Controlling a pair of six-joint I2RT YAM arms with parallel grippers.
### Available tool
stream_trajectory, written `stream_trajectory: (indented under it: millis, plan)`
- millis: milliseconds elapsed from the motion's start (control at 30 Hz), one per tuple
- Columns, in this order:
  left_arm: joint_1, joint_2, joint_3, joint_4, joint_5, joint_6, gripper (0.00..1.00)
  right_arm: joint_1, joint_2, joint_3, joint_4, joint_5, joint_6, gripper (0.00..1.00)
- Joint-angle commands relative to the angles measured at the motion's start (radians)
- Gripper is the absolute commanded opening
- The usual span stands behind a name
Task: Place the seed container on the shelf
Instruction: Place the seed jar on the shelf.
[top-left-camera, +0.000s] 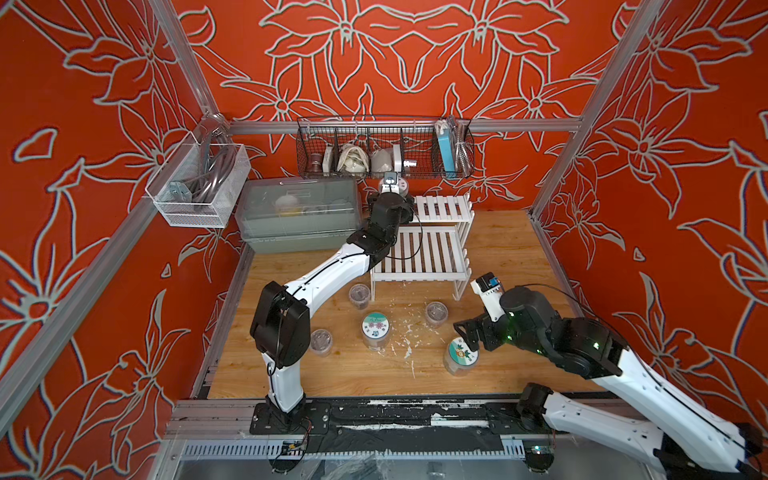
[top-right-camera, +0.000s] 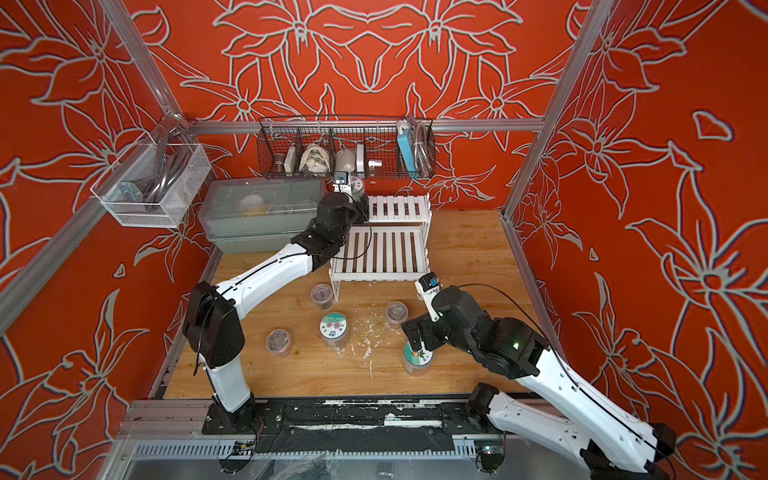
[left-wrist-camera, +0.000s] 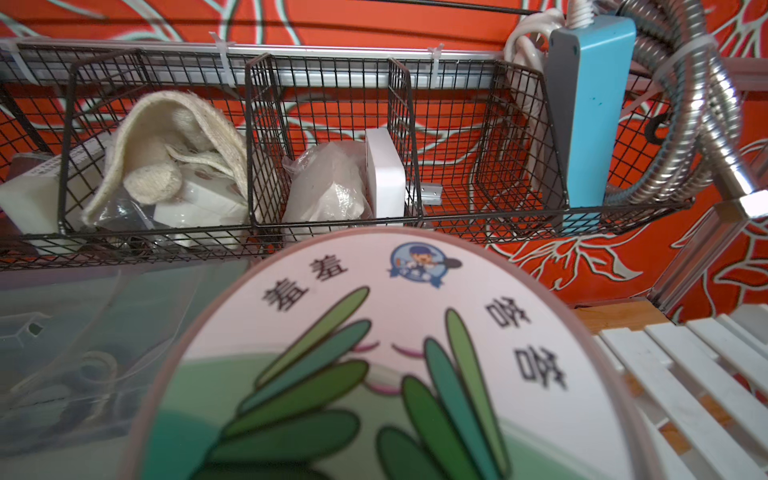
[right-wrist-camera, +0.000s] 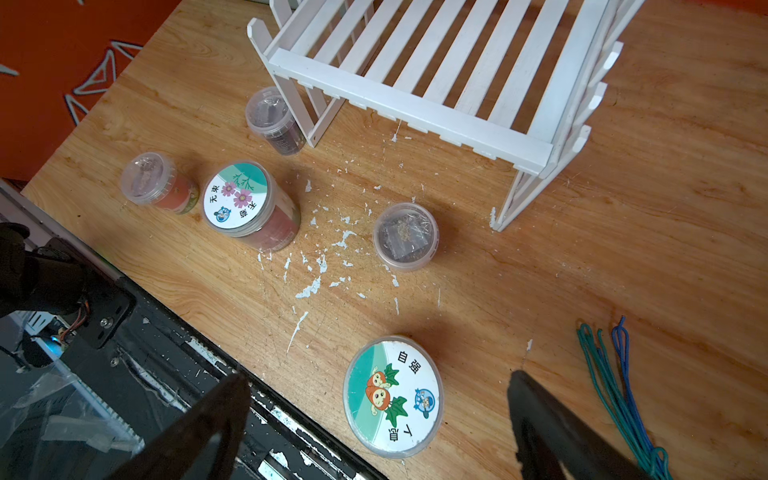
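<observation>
The seed container (left-wrist-camera: 395, 353), a clear jar with a green-leaf picture on its lid, fills the near part of the left wrist view. My left gripper (top-left-camera: 395, 190) is shut on it; its fingers are hidden there. In both top views the jar (top-left-camera: 402, 184) (top-right-camera: 358, 185) sits at the back left end of the shelf's upper tier. Whether it rests on the slats I cannot tell. The white two-tier slatted shelf (top-left-camera: 424, 253) (top-right-camera: 382, 253) (left-wrist-camera: 706, 374) (right-wrist-camera: 415, 104) stands at the table's back. My right gripper (top-left-camera: 467, 336) (right-wrist-camera: 376, 376) hangs open over a carrot-lidded jar (right-wrist-camera: 392, 397).
A flower-lidded jar (top-left-camera: 375, 328) and three small clear tubs (top-left-camera: 359, 295) (top-left-camera: 436, 311) (top-left-camera: 321, 340) stand on the wooden table. A grey lidded bin (top-left-camera: 299, 212) sits left of the shelf, under the black wire basket (top-left-camera: 384, 149). A white mesh basket (top-left-camera: 199, 183) hangs at left.
</observation>
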Motion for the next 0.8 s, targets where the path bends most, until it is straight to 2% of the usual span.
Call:
stream_trajectory:
  millis: [0, 200, 767]
  plan:
    - [0.008, 0.007, 0.028, 0.030, -0.024, -0.012, 0.81, -0.006, -0.004, -0.004, 0.007, -0.005, 0.003, 1.00]
    - [0.010, 0.009, 0.028, 0.033, -0.028, -0.013, 0.95, -0.007, 0.001, 0.001, 0.006, -0.010, 0.002, 1.00]
    - [0.013, -0.022, 0.028, 0.029, -0.052, 0.010, 0.96, -0.010, -0.004, -0.004, 0.009, -0.023, 0.007, 1.00]
